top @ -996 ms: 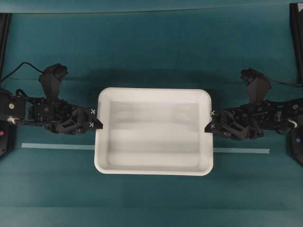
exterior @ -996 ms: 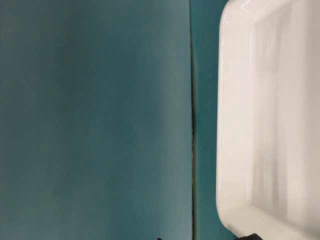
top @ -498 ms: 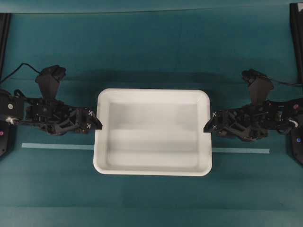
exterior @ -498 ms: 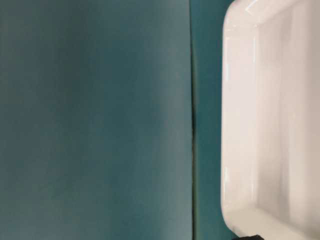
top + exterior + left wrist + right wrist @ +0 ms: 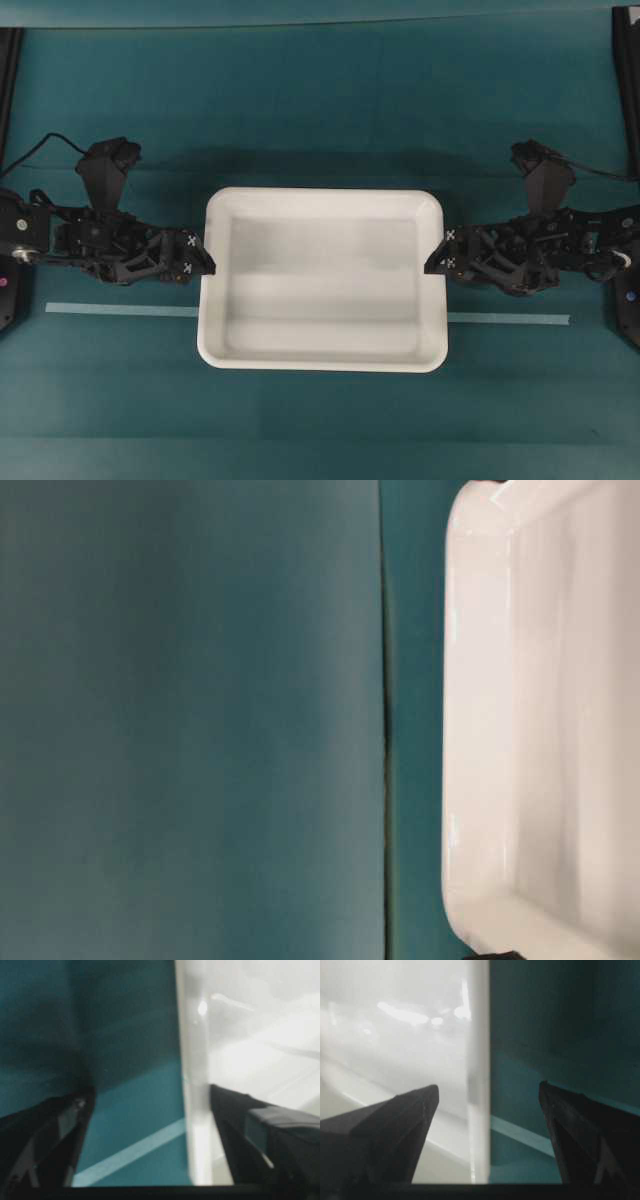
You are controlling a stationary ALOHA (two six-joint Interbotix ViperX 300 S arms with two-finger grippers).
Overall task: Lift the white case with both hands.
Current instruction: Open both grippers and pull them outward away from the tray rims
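So: left gripper (image 5: 204, 256) is spread wide, straddling the left rim of the white case (image 5: 322, 358); wrist view has one finger (image 5: 45, 1135) outside over the teal table (image 5: 320, 120), the other inside the tray, rim between them, no clamp visible. Case sits flat between both grippers, over a pale tape strip (image 5: 120, 310). Right gripper (image 5: 434, 262) is likewise unclenched, straddling the right rim, not pinching it.
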